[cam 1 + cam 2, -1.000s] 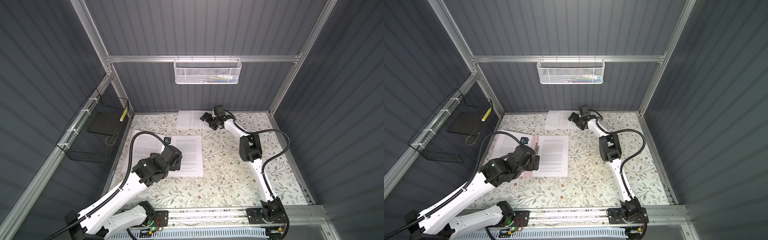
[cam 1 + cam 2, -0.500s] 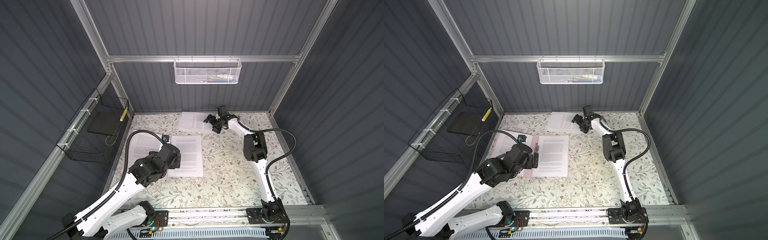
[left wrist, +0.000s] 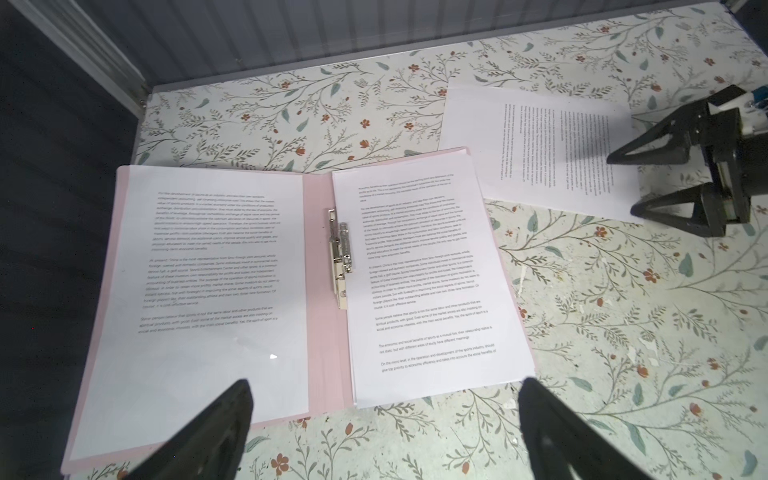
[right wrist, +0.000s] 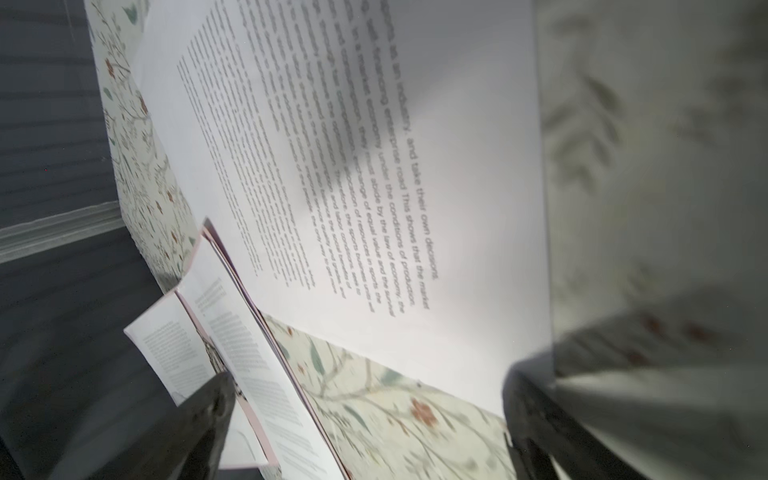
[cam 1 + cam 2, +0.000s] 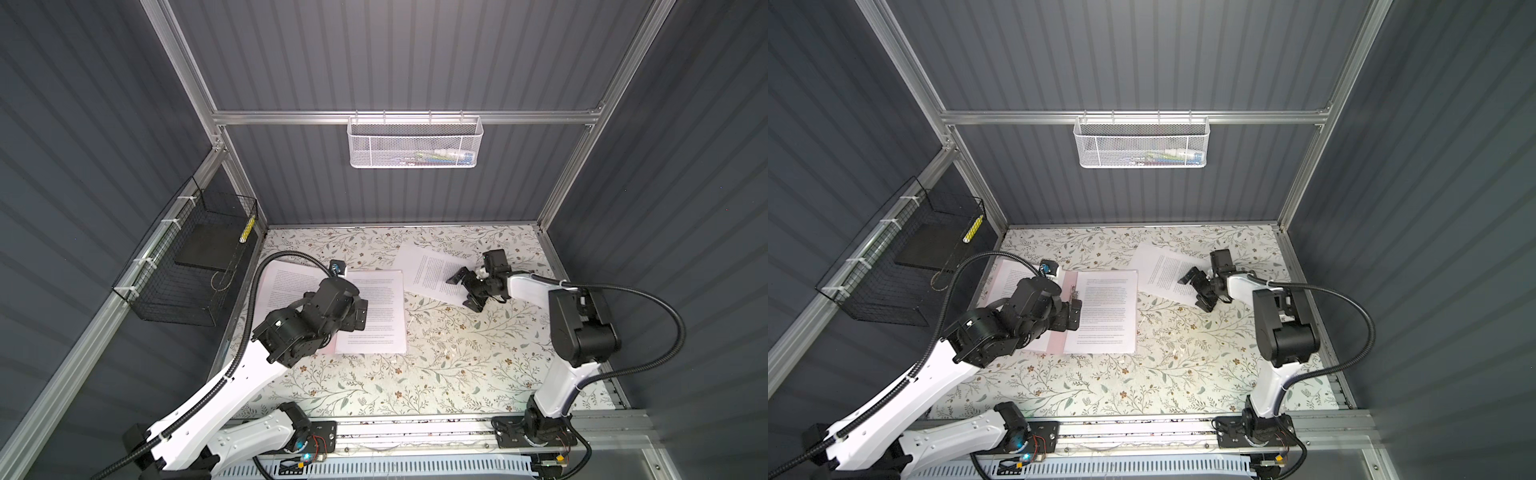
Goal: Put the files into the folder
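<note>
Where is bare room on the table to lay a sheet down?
Widest: the front of the table, between the folder, the front rail and the right arm. Narrower: the strip behind the folder, along the back wall. Crowded: by the loose sheet, at the open right gripper.

Floral table point(image 5: 436, 365) bears open folder point(image 3: 321, 332), loose sheet point(image 5: 426, 270).

In a top view the left arm point(image 5: 303, 328) covers the folder's point(image 3: 316, 199) spine. The mesh basket's point(image 5: 415, 141) contents are too small to tell. The right wrist view shows the bench point(image 4: 644, 145) blurred.
</note>
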Motion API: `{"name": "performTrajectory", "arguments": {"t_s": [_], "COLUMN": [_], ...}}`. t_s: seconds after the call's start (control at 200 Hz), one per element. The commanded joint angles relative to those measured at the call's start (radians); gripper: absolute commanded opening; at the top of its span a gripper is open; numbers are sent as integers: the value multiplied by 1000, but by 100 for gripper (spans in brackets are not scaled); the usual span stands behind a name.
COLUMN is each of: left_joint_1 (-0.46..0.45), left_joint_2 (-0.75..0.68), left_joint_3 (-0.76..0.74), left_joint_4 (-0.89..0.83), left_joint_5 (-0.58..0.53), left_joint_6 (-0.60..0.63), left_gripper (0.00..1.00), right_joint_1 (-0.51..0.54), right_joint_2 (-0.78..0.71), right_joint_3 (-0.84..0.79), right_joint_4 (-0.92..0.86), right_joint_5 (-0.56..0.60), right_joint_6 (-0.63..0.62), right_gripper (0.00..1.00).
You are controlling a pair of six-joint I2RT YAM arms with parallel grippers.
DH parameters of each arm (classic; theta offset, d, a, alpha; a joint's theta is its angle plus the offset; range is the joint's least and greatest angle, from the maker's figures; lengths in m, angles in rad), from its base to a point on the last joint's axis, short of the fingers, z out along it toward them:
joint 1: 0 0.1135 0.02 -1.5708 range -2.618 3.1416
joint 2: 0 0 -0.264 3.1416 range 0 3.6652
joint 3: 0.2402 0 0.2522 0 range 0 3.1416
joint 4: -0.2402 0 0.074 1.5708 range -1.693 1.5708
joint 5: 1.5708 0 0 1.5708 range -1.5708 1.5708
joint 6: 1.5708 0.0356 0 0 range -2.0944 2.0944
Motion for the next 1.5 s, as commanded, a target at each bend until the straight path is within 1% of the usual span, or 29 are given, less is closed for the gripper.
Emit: {"name": "performTrajectory", "arguments": {"t_s": [0.0, 0.09, 0.14, 0.165, 0.23, 0.28, 0.325, 0.385, 0.425, 0.47, 0.545, 0.59, 0.62, 0.68, 0.835, 0.915, 1.001, 1.106, 1.226, 1.361, 1.491], "left_joint_1": [-1, -1, -2, -2, -1, -1, -2, -1, -1, -1, -1, -1, -1, 0, 1, 4, 20, 33, 39, 40, 40], "left_joint_2": [51, 111, 148, 167, 233, 294, 349, 410, 442, 474, 537, 579, 604, 635, 610, 571, 543, 513, 489, 489, 490], "left_joint_3": [33, 51, 60, 64, 72, 90, 103, 119, 126, 132, 178, 210, 267, 303, 307, 287, 284, 285, 286, 309, 327], "left_joint_4": [37, 60, 75, 85, 109, 118, 134, 166, 196, 237, 251, 225, 200, 178, 193, 201, 181, 163, 167, 173, 186], "left_joint_5": [123, 208, 261, 285, 343, 383, 409, 435, 460, 481, 491, 471, 455, 447, 466, 463, 460, 454, 461, 486, 517], "left_joint_6": [63, 77, 80, 81, 92, 96, 99, 93, 86, 78, 58, 39, 33, 21, -5, -12, -13, 3, 22, 38, 57], "left_gripper": [100, 100, 100, 100, 100, 100, 100, 100, 100, 100, 100, 100, 100, 100, 100, 100, 100, 100, 100, 100, 100], "right_joint_1": [-55, -74, -83, -85, -85, -76, -64, -45, -21, 22, 96, 136, 163, 211, 275, 306, 336, 355, 358, 360, 351], "right_joint_2": [-134, -260, -334, -372, -466, -524, -557, -558, -527, -463, -311, -210, -152, -44, 209, 295, 350, 372, 338, 278, 149], "right_joint_3": [-151, -204, -231, -242, -256, -269, -283, -296, -284, -231, -62, 46, 112, 221, 479, 556, 603, 590, 496, 364, 140], "right_joint_4": [-18, -141, -189, -207, -234, -234, -194, -81, -17, 1, -71, -119, -137, -165, -224, -229, -234, -235, -197, -164, -84], "right_joint_5": [18, 99, 133, 181, 236, 248, 241, 177, 155, 160, 217, 232, 249, 292, 269, 263, 261, 247, 232, 193, 154], "right_joint_6": [-63, -131, -145, -148, -148, -150, -144, -140, -138, -144, -159, -159, -158, -147, -120, -106, -98, -80, -58, -57, -65], "right_gripper": [99, 99, 99, 99, 99, 99, 99, 99, 99, 99, 99, 99, 99, 99, 99, 99, 99, 99, 99, 99, 99]}}
